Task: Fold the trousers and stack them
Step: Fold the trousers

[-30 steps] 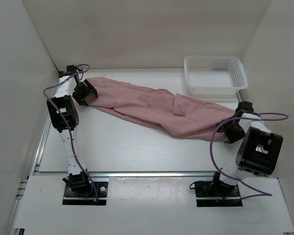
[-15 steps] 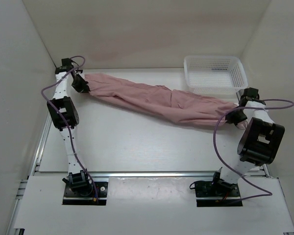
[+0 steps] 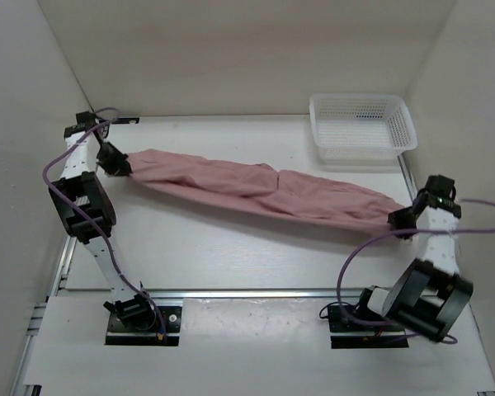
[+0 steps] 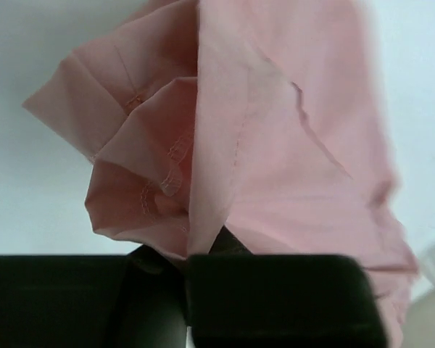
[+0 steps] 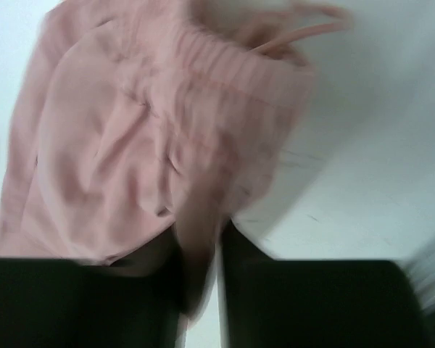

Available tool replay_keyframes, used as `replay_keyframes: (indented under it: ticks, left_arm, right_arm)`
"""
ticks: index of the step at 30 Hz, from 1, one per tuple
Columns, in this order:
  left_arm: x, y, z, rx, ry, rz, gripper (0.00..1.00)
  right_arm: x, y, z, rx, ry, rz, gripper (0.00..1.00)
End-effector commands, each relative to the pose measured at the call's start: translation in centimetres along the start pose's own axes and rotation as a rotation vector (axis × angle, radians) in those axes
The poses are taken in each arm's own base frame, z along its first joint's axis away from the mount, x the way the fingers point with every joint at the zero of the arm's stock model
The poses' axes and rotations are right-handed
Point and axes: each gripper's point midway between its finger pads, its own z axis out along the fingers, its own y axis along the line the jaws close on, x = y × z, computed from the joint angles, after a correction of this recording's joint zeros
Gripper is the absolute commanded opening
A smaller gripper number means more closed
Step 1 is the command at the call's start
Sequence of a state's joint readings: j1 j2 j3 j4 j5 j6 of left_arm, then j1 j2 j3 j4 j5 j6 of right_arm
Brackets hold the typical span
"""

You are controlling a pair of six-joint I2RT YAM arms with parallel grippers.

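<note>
The dusty-pink trousers (image 3: 264,191) stretch in a long band across the table, from back left to front right. My left gripper (image 3: 115,161) is shut on the cuff end at the left. In the left wrist view a fold of hemmed cloth (image 4: 275,145) runs down between the dark fingers of the left gripper (image 4: 188,257). My right gripper (image 3: 400,219) is shut on the waist end at the right. The right wrist view is blurred. It shows gathered waistband cloth (image 5: 130,145) with a drawstring, and a fold pinched in the right gripper (image 5: 203,254).
A white mesh basket (image 3: 363,150) stands at the back right, just behind the trousers' right half. White walls close in on the left, back and right. Purple cables loop off both arms.
Both grippers closed on the trousers' ends and moved apart, the left to the left, the right up and slightly to the right. The cloth has been pulled into a longer, straighter band.
</note>
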State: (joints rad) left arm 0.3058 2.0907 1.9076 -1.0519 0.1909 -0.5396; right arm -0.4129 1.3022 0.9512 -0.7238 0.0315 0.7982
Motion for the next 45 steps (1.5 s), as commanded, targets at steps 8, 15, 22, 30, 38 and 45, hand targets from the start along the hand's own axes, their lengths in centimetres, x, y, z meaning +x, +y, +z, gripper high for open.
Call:
replay_keyframes:
  ticks: [8, 15, 22, 30, 38, 45]
  left_arm:
    - [-1.2, 8.5, -8.0, -0.191, -0.233, -0.081, 1.0]
    - [0.2, 10.8, -5.9, -0.107, -0.13, -0.151, 0.68]
    - [2.0, 8.9, -1.4, -0.09, -0.008, -0.079, 1.0]
    - [-0.7, 8.3, 2.7, -0.166, -0.032, -0.074, 0.85]
    - [-0.4, 11.1, 6.8, -0.313, -0.003, -0.109, 0.88]
    - [-2.4, 10.8, 7.3, -0.318, -0.039, -0.105, 0.19]
  right_arm:
    - [-4.1, -1.8, -5.4, -0.021, -0.21, 0.026, 0.99]
    - [-3.4, 5.4, -9.0, -0.226, -0.18, -0.269, 0.99]
    - [-1.5, 6.2, -10.4, -0.29, -0.144, -0.349, 0.99]
    - [-3.1, 6.3, -12.6, -0.237, -0.242, -0.421, 0.99]
    - [-3.6, 6.3, -12.8, -0.219, -0.256, -0.407, 0.99]
    - [-3.4, 6.2, -12.5, -0.215, -0.247, -0.389, 0.99]
